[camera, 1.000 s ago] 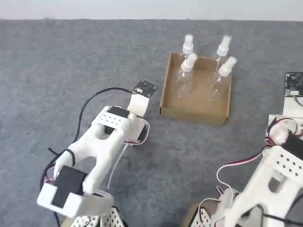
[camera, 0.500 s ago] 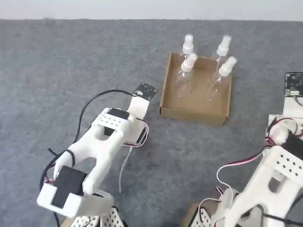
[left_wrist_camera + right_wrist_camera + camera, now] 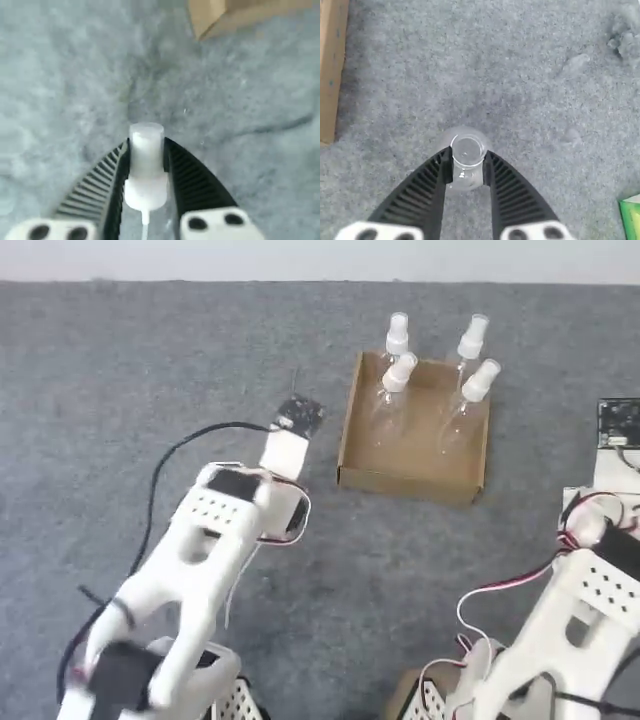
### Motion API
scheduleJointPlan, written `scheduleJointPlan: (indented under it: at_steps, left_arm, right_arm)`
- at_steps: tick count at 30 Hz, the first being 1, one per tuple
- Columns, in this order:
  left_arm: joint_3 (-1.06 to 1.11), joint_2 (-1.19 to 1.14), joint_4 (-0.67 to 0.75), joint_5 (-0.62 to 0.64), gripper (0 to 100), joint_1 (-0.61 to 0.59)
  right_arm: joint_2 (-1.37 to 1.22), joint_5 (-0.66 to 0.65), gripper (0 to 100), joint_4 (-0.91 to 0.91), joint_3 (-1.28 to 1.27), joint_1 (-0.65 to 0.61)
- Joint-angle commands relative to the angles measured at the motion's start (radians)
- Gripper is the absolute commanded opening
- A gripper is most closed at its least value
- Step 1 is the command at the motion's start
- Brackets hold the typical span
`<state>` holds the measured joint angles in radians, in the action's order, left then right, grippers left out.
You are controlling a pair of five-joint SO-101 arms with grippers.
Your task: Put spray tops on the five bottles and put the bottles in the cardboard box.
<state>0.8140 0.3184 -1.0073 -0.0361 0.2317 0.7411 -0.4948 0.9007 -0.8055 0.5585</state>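
My left gripper (image 3: 146, 145) is shut on a white spray top (image 3: 146, 172), held above the grey carpet, with its thin tube hanging down. In the right wrist view my right gripper (image 3: 466, 153) is shut on a clear bottle (image 3: 466, 149) that stands upright, its neck open and bare. The cardboard box (image 3: 412, 478) lies at the far middle of the table. Several clear bottles with white spray tops (image 3: 400, 371) stand inside it. From above, the left arm (image 3: 215, 530) sits to the left of the box and the right arm (image 3: 590, 610) at the near right.
The box's corner (image 3: 207, 17) lies a short way off from the left gripper, and its side (image 3: 330, 70) runs along the edge of the right wrist view. A green object (image 3: 632, 215) lies near the right gripper. Grey carpet (image 3: 150, 370) covers the table.
The left arm has lifted its wrist a little. The right arm has barely shifted.
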Motion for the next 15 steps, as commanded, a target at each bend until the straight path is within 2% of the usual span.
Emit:
scheduleJointPlan:
  at_steps: [1,4,10,15]
  left_arm:
    - [-0.031,0.258,-0.08,0.021,1,-0.003]
    - [-0.004,0.374,-0.08,0.021,1,-0.003]
    - [0.091,0.508,-0.015,0.021,1,-0.003]
    - [0.162,0.555,0.043,0.021,1,-0.003]
  right_arm:
    - [0.005,-0.014,0.6,-0.012,0.018,0.008]
    - [-0.004,-0.104,0.6,0.054,0.081,0.007]
    - [-0.007,-0.275,0.6,0.407,0.331,0.004]
    - [-0.03,-0.281,0.6,0.4,0.318,0.004]
